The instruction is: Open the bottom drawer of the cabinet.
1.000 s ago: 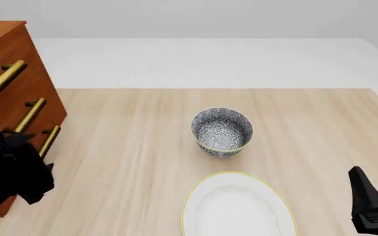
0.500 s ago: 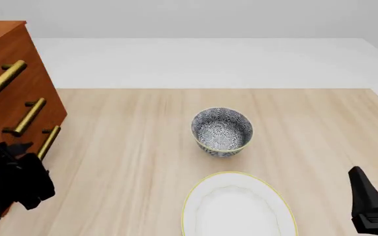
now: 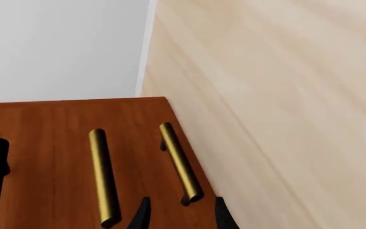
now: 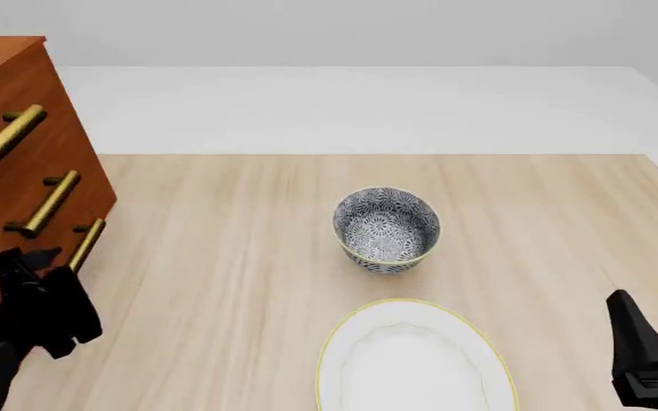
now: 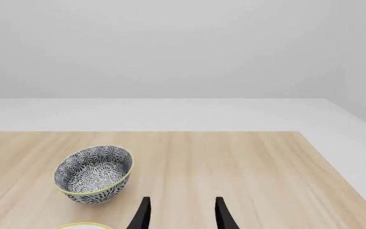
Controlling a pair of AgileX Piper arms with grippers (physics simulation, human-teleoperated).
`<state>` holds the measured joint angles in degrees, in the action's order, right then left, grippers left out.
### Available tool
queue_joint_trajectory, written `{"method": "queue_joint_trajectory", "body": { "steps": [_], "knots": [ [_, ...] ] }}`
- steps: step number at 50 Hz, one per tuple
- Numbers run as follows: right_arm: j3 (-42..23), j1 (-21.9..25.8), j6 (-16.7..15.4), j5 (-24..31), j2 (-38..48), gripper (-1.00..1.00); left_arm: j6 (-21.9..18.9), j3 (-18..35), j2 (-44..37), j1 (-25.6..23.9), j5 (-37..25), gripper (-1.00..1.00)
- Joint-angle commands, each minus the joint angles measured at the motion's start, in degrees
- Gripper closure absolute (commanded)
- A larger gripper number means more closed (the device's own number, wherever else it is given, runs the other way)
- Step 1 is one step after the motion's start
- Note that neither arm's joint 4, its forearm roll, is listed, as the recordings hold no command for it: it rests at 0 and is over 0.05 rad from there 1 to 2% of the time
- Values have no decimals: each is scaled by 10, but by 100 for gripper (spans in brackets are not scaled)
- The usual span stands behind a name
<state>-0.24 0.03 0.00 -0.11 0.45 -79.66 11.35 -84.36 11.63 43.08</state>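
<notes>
Pale wood desk [image 4: 249, 282] under a plain grey backdrop carries the cabinet [image 4: 14, 163] at its left edge, all three drawers shut. Lowest of these, the bottom drawer [image 3: 189, 191] shows its brass handle [image 3: 179, 162] just ahead of the left tool [image 3: 180, 215]. That tool's two fingers are spread apart and straddle the near end of the bar, whose long axis runs away along the line of reach. Over at the far side, the right tool [image 5: 180, 214] is parted and empty, well apart from the cabinet, so the left arm is plainly the nearer one.
</notes>
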Motion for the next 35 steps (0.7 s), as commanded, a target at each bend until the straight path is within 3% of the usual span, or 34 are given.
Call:
{"method": "queue_joint_trajectory", "body": {
  "steps": [1, 13, 35],
  "knots": [
    [0, 0, 0, 0, 0, -100, -2, 8, -39, 3, 33, -100],
    [0, 0, 0, 0, 0, -100, -19, 12, -82, 17, 74, -100],
    [0, 0, 0, 0, 0, -100, -16, 20, -117, 26, 90, -100]
  ]
}}
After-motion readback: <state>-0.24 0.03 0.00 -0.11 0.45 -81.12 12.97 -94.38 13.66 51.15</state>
